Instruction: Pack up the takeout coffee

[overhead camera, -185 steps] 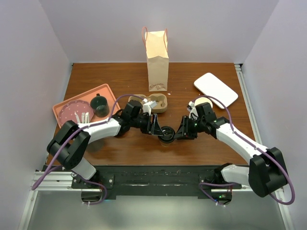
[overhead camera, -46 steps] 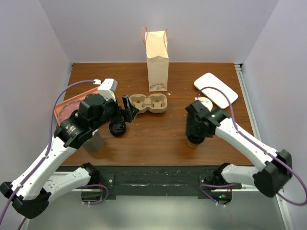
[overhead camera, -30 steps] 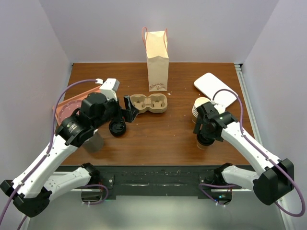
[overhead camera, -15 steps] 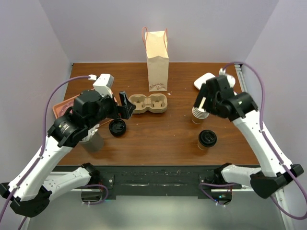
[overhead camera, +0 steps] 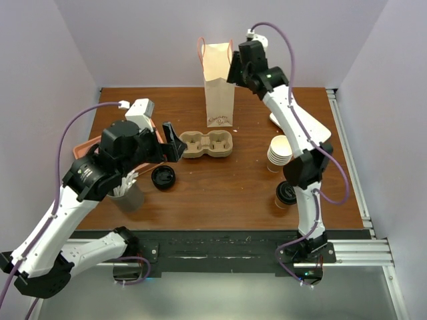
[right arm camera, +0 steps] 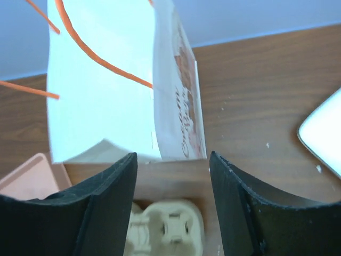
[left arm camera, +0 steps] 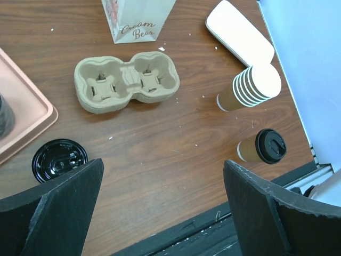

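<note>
The takeout coffee (overhead camera: 286,193), a tan paper cup with a black sip lid, stands alone at the front right of the table; it also shows in the left wrist view (left arm camera: 264,148). My right gripper (overhead camera: 235,70) is open and empty, raised high at the back beside the top of the cream paper bag (overhead camera: 219,83); its wrist view looks down on the bag (right arm camera: 117,80) between its fingers (right arm camera: 173,197). My left gripper (overhead camera: 172,143) is open and empty, held above the table left of the pulp cup carrier (overhead camera: 207,143), with its fingers spread wide (left arm camera: 162,213).
A stack of lidless cups (overhead camera: 280,152) stands behind the coffee. A loose black lid (overhead camera: 163,177) lies at front left. A pink tray (overhead camera: 90,148) and a metal cup of sticks (overhead camera: 127,197) are at left. A white flat box (overhead camera: 300,125) lies at back right.
My right gripper set the lidded cup down at the front right, let go, then rose and swung back to the bag's top. My left arm lifted high.
</note>
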`<state>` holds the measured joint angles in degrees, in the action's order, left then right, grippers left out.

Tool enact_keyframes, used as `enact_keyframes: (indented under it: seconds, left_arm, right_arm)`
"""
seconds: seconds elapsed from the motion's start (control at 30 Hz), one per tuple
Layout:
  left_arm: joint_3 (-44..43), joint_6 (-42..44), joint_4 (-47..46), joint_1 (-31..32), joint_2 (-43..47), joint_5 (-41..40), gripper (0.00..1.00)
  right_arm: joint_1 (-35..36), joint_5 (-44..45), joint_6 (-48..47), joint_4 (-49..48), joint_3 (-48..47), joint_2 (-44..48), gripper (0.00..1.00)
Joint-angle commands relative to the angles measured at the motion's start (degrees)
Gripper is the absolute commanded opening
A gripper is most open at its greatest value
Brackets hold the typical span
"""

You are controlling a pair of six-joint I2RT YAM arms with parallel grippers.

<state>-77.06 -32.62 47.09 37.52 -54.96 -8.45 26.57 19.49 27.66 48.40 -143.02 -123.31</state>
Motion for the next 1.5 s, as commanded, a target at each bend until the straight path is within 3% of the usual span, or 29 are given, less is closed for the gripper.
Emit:
enact_keyframes:
  seconds: [0.0, 0.13, 0.33, 0.5, 0.63, 0.77, 1.07, 1.17, 1.3, 1.33, 1.47]
  left_arm:
    - [-3.4, -3.2, 3.4, -0.2, -0.6, -2.4, 1.00]
    - [-2.3, -5.4, 3.8, -0.2, 0.5, -4.5, 1.00]
    - [0.6, -9.7, 2.3, -0.2, 1.8, -4.4, 1.00]
    - [0.7, -10.9, 1.0, -0.2, 0.9, -3.7, 1.00]
    - [-0.5, -10.5, 1.1, -0.3, -0.2, -3.2, 1.00]
    - [-1.6, -9.6, 1.8, -0.3, -1.1, -3.2, 1.00]
    - [-1.4, -9.1, 2.0, -0.2, -1.1, -3.8, 1.00]
    - [-1.2, -9.0, 1.7, -0.3, -1.1, -4.0, 1.00]
    - [-1.1, -8.6, 1.4, -0.2, -1.5, -4.3, 1.00]
    - [-1.1, -8.4, 1.4, -0.2, -1.5, -4.4, 1.00]
    - [-1.2, -8.0, 1.3, -0.2, -1.6, -4.6, 1.00]
  right_arm:
    - [-0.4, -3.0, -8.9, -18.6, 5.0, 2.0, 0.60]
    - [-0.9, -5.8, -14.3, -26.6, 9.2, 2.4, 0.60]
    - [-1.5, -4.7, -17.3, -27.4, 3.5, -1.8, 0.63]
    - [-1.6, -5.4, -16.8, -29.9, 4.8, -1.4, 0.70]
    - [-2.0, -7.8, -17.0, -30.6, 4.1, -3.5, 0.61]
    - [-2.0, -12.0, -17.5, -33.9, 3.7, -5.4, 0.60]
    - [-2.0, -5.4, -18.3, -33.5, 3.2, -7.6, 0.64]
    - [-2.2, -4.8, -19.2, -33.5, 2.7, -8.3, 0.54]
    - [-2.5, -6.7, -19.0, -34.1, 1.3, -8.9, 0.31]
    - [-2.5, -7.0, -19.1, -34.2, 1.2, -9.0, 0.20]
    - [-2.7, -9.1, -19.2, -36.1, 0.8, -8.1, 0.04]
